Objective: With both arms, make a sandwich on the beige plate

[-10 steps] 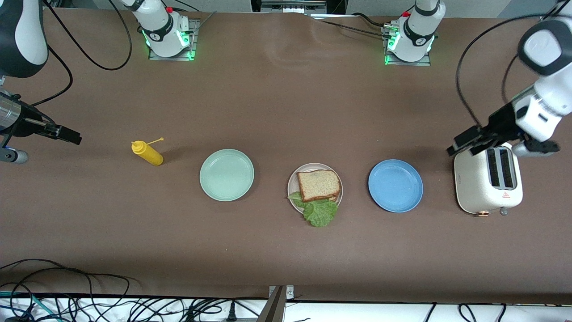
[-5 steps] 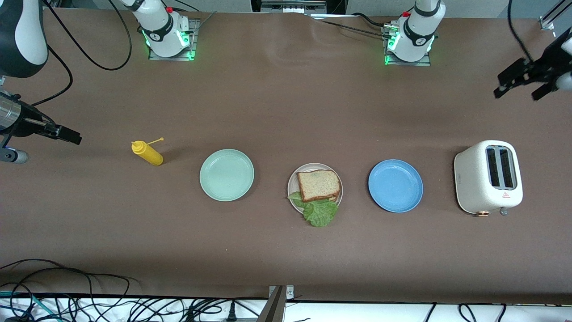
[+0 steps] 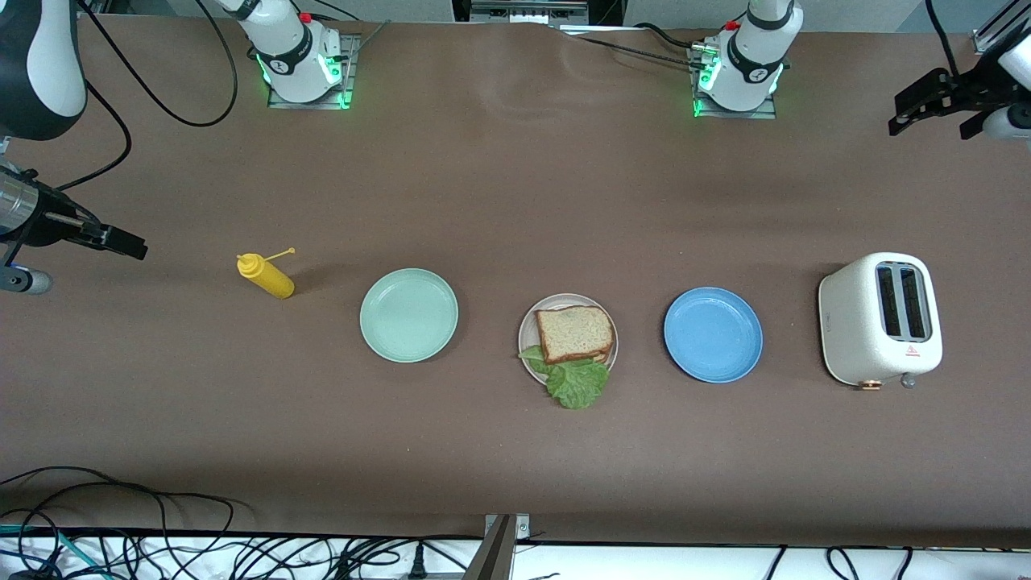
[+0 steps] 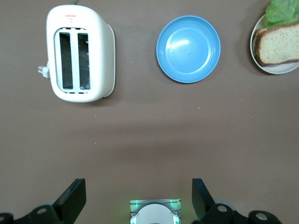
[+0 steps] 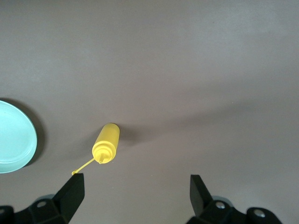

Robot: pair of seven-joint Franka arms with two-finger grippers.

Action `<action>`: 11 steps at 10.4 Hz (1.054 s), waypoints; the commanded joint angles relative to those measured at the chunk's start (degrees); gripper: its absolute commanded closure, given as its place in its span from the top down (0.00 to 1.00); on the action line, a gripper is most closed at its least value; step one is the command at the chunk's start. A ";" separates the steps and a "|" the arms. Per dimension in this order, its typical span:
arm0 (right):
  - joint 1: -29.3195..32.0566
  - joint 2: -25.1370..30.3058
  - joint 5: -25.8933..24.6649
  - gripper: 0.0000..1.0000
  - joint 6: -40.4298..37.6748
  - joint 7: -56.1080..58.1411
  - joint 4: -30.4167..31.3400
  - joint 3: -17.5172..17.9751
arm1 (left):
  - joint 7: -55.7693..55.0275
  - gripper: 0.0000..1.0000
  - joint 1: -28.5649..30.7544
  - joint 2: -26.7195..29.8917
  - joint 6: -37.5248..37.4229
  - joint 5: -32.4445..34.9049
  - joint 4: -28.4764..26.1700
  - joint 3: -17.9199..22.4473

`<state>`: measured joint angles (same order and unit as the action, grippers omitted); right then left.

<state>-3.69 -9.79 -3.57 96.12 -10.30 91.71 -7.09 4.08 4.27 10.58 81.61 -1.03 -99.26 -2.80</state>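
Front view: sandwich (image 3: 573,333) on beige plate (image 3: 528,322), left gripper (image 3: 934,105) and right gripper (image 3: 105,238) at table ends, fingers apart.

Robotics lab bench posing as a kitchen: two white arm bases glowing green (image 3: 304,60) are sitting bolted on a brown-covered table (image 3: 499,201), loose black cables (image 3: 161,548) are trailing along its edge, beside a white two-slot toaster (image 3: 879,321).

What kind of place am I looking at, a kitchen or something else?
Probably a robotics lab staged as a kitchen: two robot arm bases bolted to the brown table, loose cables along its edge, and a toaster beside a blue plate.
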 commanded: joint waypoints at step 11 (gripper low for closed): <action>0.35 0.82 -0.92 1.00 -0.93 0.28 0.05 0.33 | -0.38 1.00 0.56 -8.65 -4.70 1.30 12.25 -2.38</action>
<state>-3.69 -9.79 -3.59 96.01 -10.30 91.71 -7.09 3.70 4.54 3.14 78.28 -1.02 -89.30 -4.64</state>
